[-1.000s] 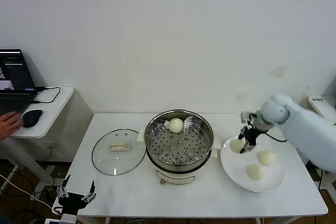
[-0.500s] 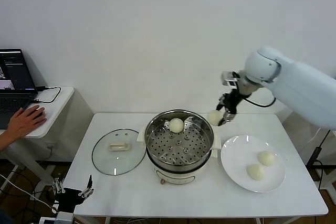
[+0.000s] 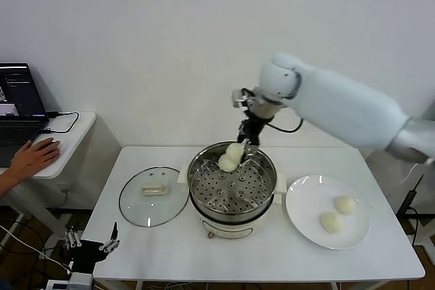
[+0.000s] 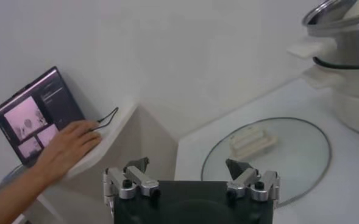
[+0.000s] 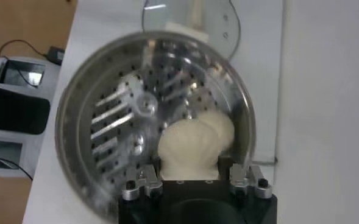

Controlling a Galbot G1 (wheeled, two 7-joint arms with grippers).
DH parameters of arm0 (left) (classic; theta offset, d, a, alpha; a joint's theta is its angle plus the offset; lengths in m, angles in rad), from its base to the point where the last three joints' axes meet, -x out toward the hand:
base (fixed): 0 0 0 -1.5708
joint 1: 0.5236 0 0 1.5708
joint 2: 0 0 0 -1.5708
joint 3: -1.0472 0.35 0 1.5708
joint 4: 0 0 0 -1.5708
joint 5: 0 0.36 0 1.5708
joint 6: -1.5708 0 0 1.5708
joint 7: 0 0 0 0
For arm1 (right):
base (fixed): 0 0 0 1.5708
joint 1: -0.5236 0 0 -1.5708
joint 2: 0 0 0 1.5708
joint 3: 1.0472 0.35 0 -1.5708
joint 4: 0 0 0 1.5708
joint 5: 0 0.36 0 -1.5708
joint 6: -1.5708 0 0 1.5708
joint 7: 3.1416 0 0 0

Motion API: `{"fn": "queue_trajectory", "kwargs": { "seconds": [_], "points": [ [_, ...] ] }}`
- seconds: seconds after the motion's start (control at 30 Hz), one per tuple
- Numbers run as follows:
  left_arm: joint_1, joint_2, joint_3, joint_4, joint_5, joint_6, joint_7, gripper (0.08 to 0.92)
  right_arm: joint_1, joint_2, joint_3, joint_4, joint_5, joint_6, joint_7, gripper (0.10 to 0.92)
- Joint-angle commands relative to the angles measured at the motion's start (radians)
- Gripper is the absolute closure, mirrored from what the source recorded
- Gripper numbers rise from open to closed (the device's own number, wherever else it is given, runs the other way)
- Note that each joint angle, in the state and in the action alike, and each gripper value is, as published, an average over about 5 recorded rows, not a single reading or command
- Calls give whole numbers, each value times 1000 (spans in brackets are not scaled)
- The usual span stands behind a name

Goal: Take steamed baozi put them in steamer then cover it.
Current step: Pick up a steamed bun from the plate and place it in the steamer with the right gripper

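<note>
Baozi count: four. Going left to right, one bun (image 3: 226,163) rests on the perforated tray at the back of the steamer (image 3: 232,185), a second bun (image 3: 236,151) is held above and against it, and two buns (image 3: 345,204) (image 3: 330,222) lie on the white plate (image 3: 306,216) at the right of the table (image 3: 272,252).

Cover count: one. The glass cover (image 3: 153,195) lies flat on the table just left of the steamer, handle up.

Steamer count: one, at table centre, uncovered.

Left gripper (image 3: 91,250): parked low beyond the front-left table edge, fingers spread wide, holding nothing; in the left wrist view (image 4: 191,181) it faces the cover.

Right gripper (image 3: 243,145): positioned over the back rim of the steamer, fingers closed partway around the held bun (image 5: 190,150). In the right wrist view that bun overlaps the one on the tray (image 5: 220,128).
</note>
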Motion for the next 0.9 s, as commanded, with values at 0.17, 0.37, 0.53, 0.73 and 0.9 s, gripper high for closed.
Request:
{"fn": "queue_trajectory", "kwargs": {
  "seconds": [0.17, 0.37, 0.53, 0.73, 0.9],
  "points": [
    [-12, -1, 1, 14, -2, 1, 2, 177, -153, 196, 9, -133, -75, -10, 10, 448],
    [-21, -2, 7, 24, -3, 2, 4, 177, -190, 204, 29, -146, -85, -10, 39, 448],
    [-25, -2, 11, 36, -4, 1, 4, 177, -214, 210, 46, -155, -98, -10, 52, 448],
    [-32, -3, 11, 47, -6, 2, 4, 177, -228, 223, 78, -186, -115, -3, 69, 448],
    [-35, -5, 12, 47, -5, 3, 6, 177, -230, 224, 84, -183, -112, 0, 86, 438]
  ]
}}
